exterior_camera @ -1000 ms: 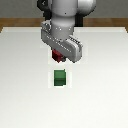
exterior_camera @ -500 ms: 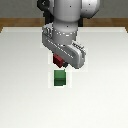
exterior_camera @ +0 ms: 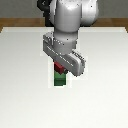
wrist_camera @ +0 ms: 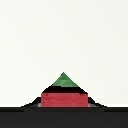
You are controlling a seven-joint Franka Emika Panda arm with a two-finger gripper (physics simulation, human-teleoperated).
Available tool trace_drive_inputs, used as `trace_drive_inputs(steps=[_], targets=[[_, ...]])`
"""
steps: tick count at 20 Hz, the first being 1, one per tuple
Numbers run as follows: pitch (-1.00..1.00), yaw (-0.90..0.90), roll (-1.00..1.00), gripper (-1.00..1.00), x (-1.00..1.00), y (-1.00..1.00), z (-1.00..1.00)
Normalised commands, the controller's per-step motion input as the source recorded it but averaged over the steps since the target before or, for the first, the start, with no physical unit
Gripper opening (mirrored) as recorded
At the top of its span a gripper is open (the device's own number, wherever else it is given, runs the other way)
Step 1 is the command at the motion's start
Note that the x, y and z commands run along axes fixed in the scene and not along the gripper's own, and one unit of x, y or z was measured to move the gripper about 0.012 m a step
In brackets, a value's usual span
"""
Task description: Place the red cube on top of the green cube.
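Note:
The green cube (exterior_camera: pixel 60 80) sits on the white table, near the middle of the exterior view. My gripper (exterior_camera: pixel 60 69) is directly above it and is shut on the red cube (exterior_camera: pixel 59 67). The red cube hangs at the green cube's top face; I cannot tell whether they touch. In the wrist view the red cube (wrist_camera: pixel 64 99) fills the space between the dark fingers (wrist_camera: pixel 35 103), and a corner of the green cube (wrist_camera: pixel 63 81) shows beyond it. The arm hides most of the red cube in the exterior view.
The white table (exterior_camera: pixel 25 100) spreads around the cubes. Its far edge meets a brown floor (exterior_camera: pixel 15 22) behind the robot base.
The gripper has come down with the red cube, closing the gap to the green cube. The green cube has not moved.

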Motion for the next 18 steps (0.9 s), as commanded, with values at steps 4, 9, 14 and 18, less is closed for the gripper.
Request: trace_drive_inputs(steps=[4, 9, 14, 18], targets=[[0.00, 0.00, 0.00, -1.00, 0.00, 0.00, -0.75], [0.00, 0.00, 0.00, 1.00, 0.00, 0.00, 0.00], [0.00, 0.00, 0.00, 1.00, 0.00, 0.00, 0.00], [0.00, 0.00, 0.00, 1.00, 0.00, 0.00, 0.00]])
